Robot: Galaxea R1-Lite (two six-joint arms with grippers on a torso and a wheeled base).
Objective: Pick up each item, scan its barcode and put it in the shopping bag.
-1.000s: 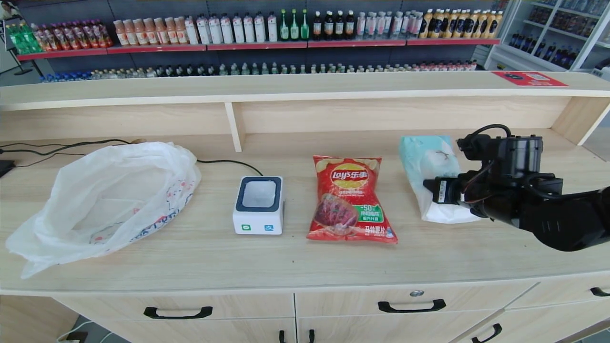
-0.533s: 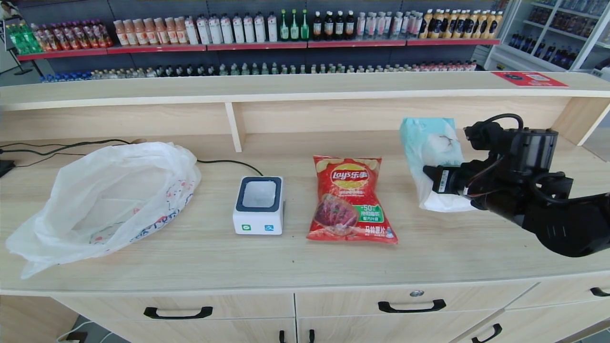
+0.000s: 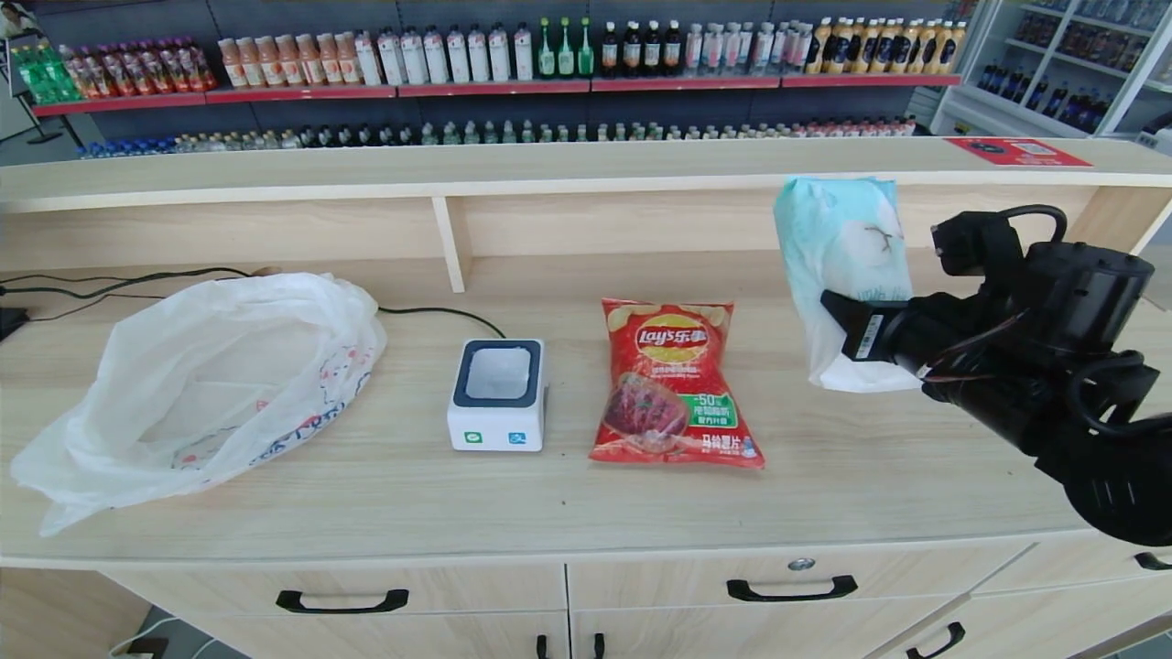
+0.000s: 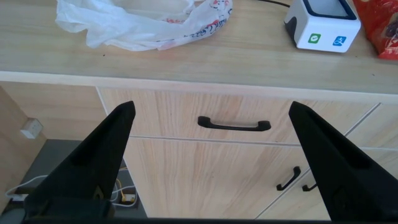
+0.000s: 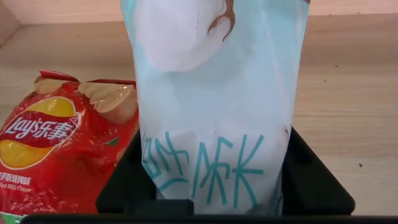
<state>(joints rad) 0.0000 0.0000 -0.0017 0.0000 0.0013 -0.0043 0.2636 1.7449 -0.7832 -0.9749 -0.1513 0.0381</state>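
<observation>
My right gripper (image 3: 856, 334) is shut on a pale blue and white tissue pack (image 3: 844, 265), holding it upright above the right part of the wooden counter (image 3: 513, 494). In the right wrist view the tissue pack (image 5: 214, 106) sits between the black fingers (image 5: 311, 177). A red chips bag (image 3: 673, 384) lies flat at the counter's middle; the chips bag (image 5: 59, 146) also lies beside the held pack. A white barcode scanner (image 3: 497, 394) stands to its left. The white plastic shopping bag (image 3: 201, 384) lies open at the far left. My left gripper (image 4: 211, 155) hangs open below the counter's front edge, before the drawers.
A black cable (image 3: 439, 314) runs from the scanner along the counter's back. A raised wooden ledge (image 3: 549, 165) with a divider (image 3: 450, 243) borders the back. Drawers with black handles (image 3: 792, 588) front the counter. Shelves of bottles (image 3: 494, 55) stand behind.
My right gripper has lifted the tissue pack off the counter and raised it, tilting it upright. The chips bag, scanner and shopping bag have stayed put.
</observation>
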